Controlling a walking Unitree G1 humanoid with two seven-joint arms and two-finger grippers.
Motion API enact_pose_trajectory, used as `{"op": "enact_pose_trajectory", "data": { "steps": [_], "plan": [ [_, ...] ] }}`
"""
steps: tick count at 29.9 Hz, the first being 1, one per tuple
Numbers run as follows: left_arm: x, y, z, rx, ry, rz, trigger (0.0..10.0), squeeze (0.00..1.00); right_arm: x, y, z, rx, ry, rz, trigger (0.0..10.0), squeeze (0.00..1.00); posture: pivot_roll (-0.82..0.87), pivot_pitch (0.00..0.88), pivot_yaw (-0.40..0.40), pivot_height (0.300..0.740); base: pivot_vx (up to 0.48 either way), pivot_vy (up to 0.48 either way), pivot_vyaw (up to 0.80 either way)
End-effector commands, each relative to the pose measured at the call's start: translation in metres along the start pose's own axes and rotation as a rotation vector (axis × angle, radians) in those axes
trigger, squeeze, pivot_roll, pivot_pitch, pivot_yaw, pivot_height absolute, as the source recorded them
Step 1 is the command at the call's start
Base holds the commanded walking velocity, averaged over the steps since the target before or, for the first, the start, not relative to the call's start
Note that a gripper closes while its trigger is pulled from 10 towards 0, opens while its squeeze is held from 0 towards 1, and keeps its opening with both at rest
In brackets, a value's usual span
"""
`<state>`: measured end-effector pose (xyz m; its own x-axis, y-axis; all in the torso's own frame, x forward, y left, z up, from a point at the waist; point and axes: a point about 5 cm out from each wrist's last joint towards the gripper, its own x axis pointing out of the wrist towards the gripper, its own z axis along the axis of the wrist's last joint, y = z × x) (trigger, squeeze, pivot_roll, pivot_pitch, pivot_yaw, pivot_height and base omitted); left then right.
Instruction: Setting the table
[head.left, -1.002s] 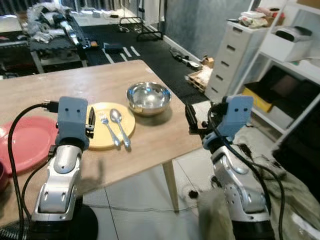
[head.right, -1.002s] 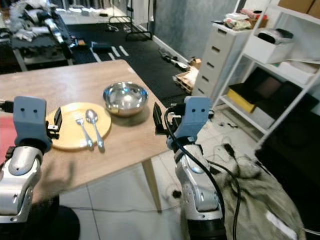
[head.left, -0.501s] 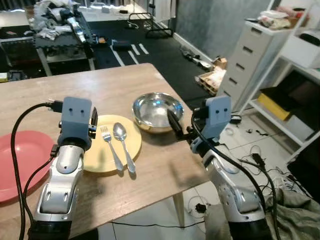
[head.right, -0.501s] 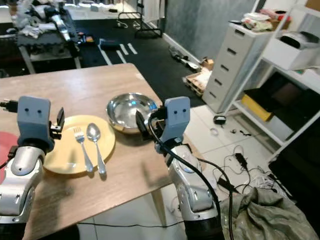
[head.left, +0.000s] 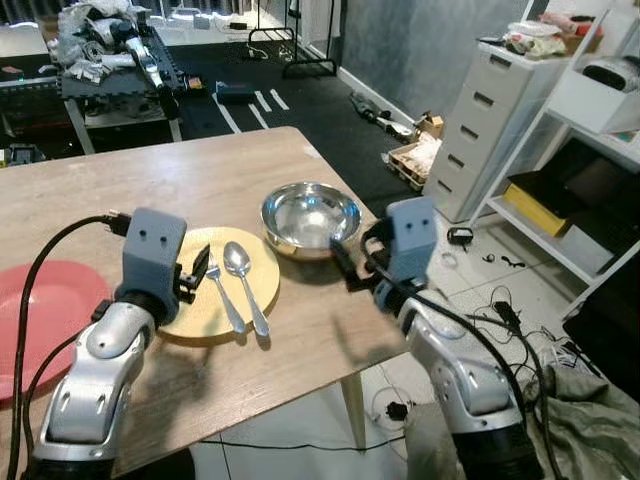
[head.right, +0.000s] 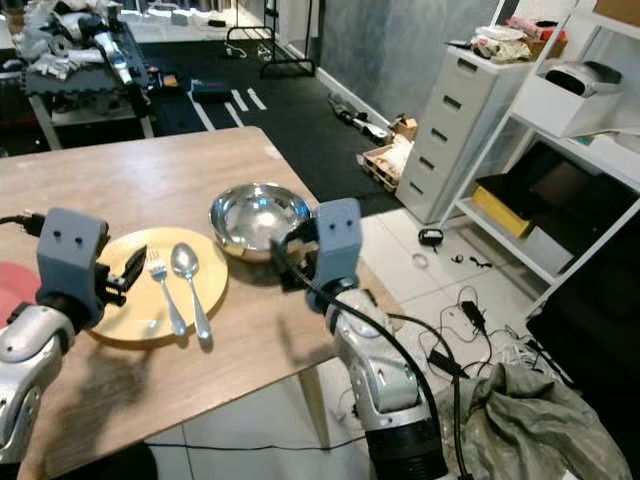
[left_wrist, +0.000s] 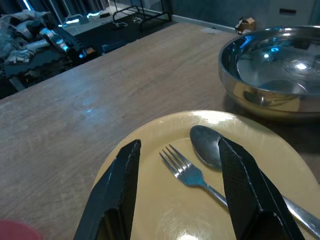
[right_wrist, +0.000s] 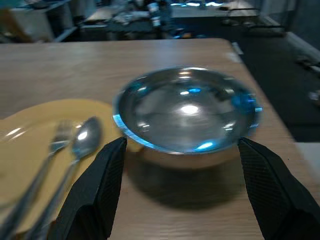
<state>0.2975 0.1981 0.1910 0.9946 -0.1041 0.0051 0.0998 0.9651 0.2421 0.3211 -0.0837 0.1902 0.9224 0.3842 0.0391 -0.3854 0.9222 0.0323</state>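
A yellow plate (head.left: 200, 316) lies on the wooden table (head.left: 200, 170) and carries a fork (head.left: 226, 300) and a spoon (head.left: 246, 286) side by side. A steel bowl (head.left: 310, 215) stands just right of the plate, and nothing is in it (right_wrist: 187, 112). My left gripper (head.left: 198, 270) is open at the plate's left part, its fingers (left_wrist: 120, 185) either side of the fork's tines (left_wrist: 175, 162). My right gripper (head.left: 340, 262) is open just in front of the bowl, low over the table, holding nothing.
A red plate (head.left: 40, 310) lies at the table's left. The table's right corner sits close behind my right arm. A white drawer unit (head.left: 490, 110) and shelves stand to the right. Cables and a grey cloth (head.left: 590, 400) lie on the floor.
My right gripper has swung left from beyond the table's edge to just in front of the bowl. My left gripper has tipped down toward the yellow plate. The camera has shifted too.
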Motion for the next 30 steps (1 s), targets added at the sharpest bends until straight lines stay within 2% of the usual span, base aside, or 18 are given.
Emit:
{"op": "enact_pose_trajectory", "data": {
  "steps": [1,6,7,8,10,11,18,20,24,25,27,30],
  "plan": [
    [-0.001,0.001,-0.005,-0.005,0.03,-0.002,10.0,0.0,0.003,-0.009,-0.012,0.06,0.049,-0.099,10.0,0.0,0.04,0.0,0.016,0.74,0.0,0.0,0.0],
    [0.0,-0.001,-0.002,0.031,0.028,-0.009,10.0,0.0,0.019,-0.017,-0.019,0.212,0.08,-0.237,10.0,0.0,0.06,0.0,0.011,0.74,0.0,0.0,0.0],
    [0.0,-0.003,0.002,0.063,0.013,-0.016,10.0,0.0,0.025,-0.02,-0.019,0.26,0.082,-0.262,10.0,0.0,0.08,0.0,0.008,0.74,0.0,0.0,0.0],
    [-0.001,-0.005,0.01,0.134,-0.022,-0.044,10.0,0.0,0.032,-0.027,-0.018,0.319,0.082,-0.311,10.0,0.0,0.09,0.001,0.001,0.74,0.0,0.0,0.0],
    [-0.002,-0.006,0.012,0.161,-0.033,-0.053,10.0,0.0,0.035,-0.03,-0.018,0.339,0.084,-0.332,10.0,0.0,0.09,0.001,0.001,0.74,0.0,0.0,0.0],
    [-0.001,-0.009,0.021,0.246,-0.07,-0.098,10.0,0.0,0.04,-0.037,-0.019,0.403,0.092,-0.367,10.0,0.0,0.12,0.011,-0.01,0.74,0.0,0.0,0.0],
    [-0.001,-0.014,0.037,0.328,-0.128,-0.183,10.0,0.0,0.051,-0.041,-0.019,0.507,0.112,-0.362,10.0,0.0,0.15,0.024,-0.021,0.74,0.0,0.0,0.0],
    [0.002,-0.018,0.049,0.381,-0.162,-0.253,10.0,0.0,0.058,-0.036,-0.023,0.545,0.167,-0.315,10.0,0.0,0.17,0.039,-0.04,0.74,0.0,0.0,0.0],
    [0.007,-0.019,0.054,0.345,-0.153,-0.355,10.0,0.0,0.065,-0.033,-0.024,0.519,0.186,-0.301,10.0,0.0,0.19,0.051,-0.05,0.74,0.0,0.0,0.0],
    [0.006,-0.018,0.054,0.304,-0.14,-0.407,10.0,0.0,0.067,-0.032,-0.023,0.519,0.186,-0.3,10.0,0.0,0.2,0.055,-0.051,0.74,0.0,0.0,0.0],
    [0.003,-0.016,0.052,0.252,-0.109,-0.488,10.0,0.0,0.071,-0.031,-0.019,0.528,0.174,-0.303,10.0,0.0,0.2,0.063,-0.052,0.74,0.0,0.0,0.0],
    [-0.007,-0.015,0.051,0.213,-0.082,-0.622,10.0,0.0,0.075,-0.03,-0.016,0.486,0.171,-0.3,10.0,0.0,0.2,0.072,-0.051,0.74,0.0,0.0,0.0]
  ]
}}
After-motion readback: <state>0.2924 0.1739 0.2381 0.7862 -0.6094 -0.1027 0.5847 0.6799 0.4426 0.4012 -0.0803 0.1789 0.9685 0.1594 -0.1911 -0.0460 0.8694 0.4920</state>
